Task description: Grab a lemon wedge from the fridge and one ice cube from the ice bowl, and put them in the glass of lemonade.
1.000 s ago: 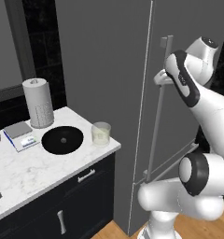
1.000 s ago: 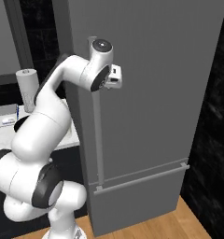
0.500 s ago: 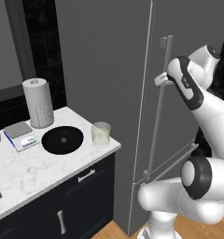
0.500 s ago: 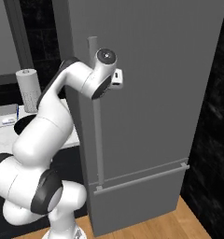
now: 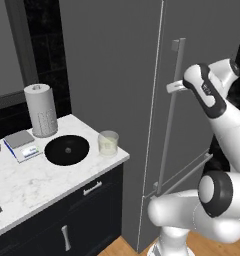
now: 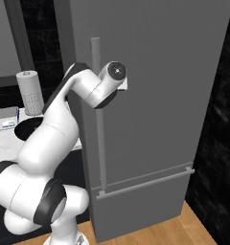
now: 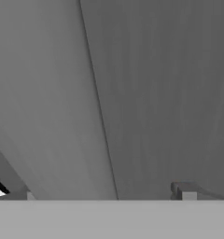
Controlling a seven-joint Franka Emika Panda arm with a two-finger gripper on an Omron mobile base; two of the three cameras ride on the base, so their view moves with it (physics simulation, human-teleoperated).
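Reaching at the fridge [image 5: 117, 75] handle [image 5: 170, 115], our gripper [image 5: 176, 87] sits high on the bar, just below its top bracket, with the fingers spread wide and grasping nothing. The door is fully closed.

Risks, as we judge them:
- Fingers may close beside the bar rather than around it; in the hand view we see only grey door panel and a seam, so we cannot tell whether the bar lies between the fingers.
- A pull so near the bar's top could let the grip slide along it, or the elbow could crowd the door as it swings.
- The door, once open, will sweep out to the right, away from the counter [image 5: 22, 185] edge left of the fridge.

Task things, relative to the fridge:
- The glass of lemonade [image 5: 108, 143], a short clear tumbler with pale yellowish liquid, stands upright near the counter corner, closest to the fridge.
- The ice bowl [image 5: 67, 149], shallow, round and black, is just beyond the glass, apart from it.
- The lemon wedge is presumably behind the closed door.
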